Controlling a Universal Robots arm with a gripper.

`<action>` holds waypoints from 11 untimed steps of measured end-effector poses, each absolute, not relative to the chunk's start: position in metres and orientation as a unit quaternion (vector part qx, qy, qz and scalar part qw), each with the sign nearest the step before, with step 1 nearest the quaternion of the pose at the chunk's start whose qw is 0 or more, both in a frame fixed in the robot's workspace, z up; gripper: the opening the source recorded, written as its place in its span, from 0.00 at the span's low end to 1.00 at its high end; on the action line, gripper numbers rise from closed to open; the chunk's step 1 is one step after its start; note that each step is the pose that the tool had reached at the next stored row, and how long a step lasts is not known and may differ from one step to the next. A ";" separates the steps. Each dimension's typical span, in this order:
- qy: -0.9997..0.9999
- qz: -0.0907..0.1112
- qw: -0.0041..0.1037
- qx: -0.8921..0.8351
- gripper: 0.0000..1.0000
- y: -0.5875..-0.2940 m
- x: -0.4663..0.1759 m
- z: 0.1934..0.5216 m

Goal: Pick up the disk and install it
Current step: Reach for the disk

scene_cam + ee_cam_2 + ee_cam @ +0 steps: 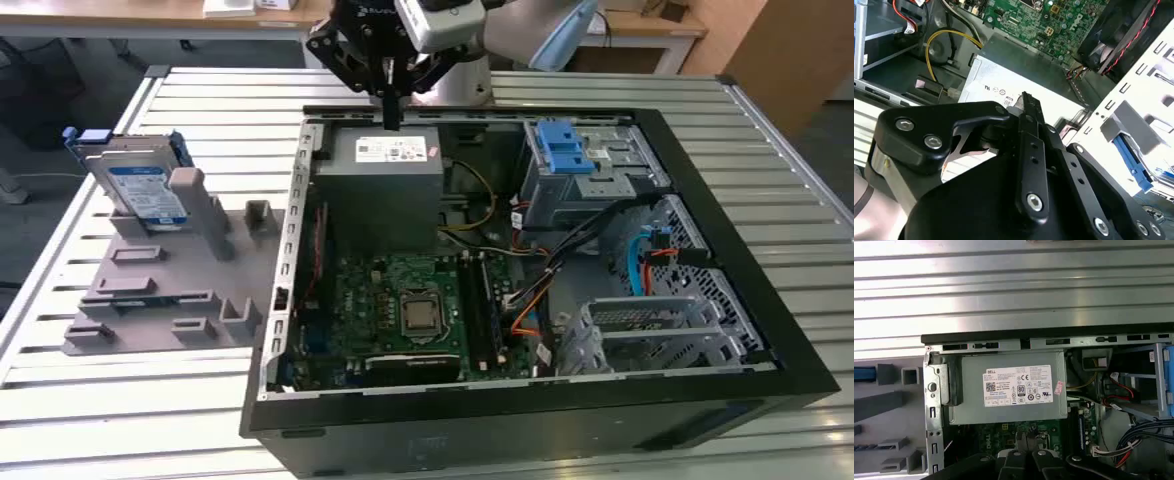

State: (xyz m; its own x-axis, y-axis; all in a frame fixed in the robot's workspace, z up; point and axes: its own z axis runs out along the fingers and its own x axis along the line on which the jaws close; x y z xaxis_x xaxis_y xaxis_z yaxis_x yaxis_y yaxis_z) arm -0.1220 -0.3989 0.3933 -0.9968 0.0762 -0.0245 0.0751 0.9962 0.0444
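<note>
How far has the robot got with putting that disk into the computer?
Nothing looks done yet. The disk stands in the grey holder on the exterior view's left, outside the computer case. In hand: the gripper, shut and empty, hangs over the grey power-supply box in the case, apart from the disk. Left: both the pick-up and the install.
</note>
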 end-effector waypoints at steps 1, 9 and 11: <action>0.999 0.022 0.013 0.038 0.11 -0.399 -0.122 0.393; 0.999 0.022 0.013 0.038 0.11 -0.399 -0.122 0.393; 0.999 0.022 0.013 0.038 0.11 -0.399 -0.122 0.393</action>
State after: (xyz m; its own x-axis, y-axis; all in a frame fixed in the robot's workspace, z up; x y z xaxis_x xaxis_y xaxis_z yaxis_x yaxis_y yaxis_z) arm -0.1220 -0.3989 0.3933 -0.9968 0.0762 -0.0245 0.0750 0.9962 0.0444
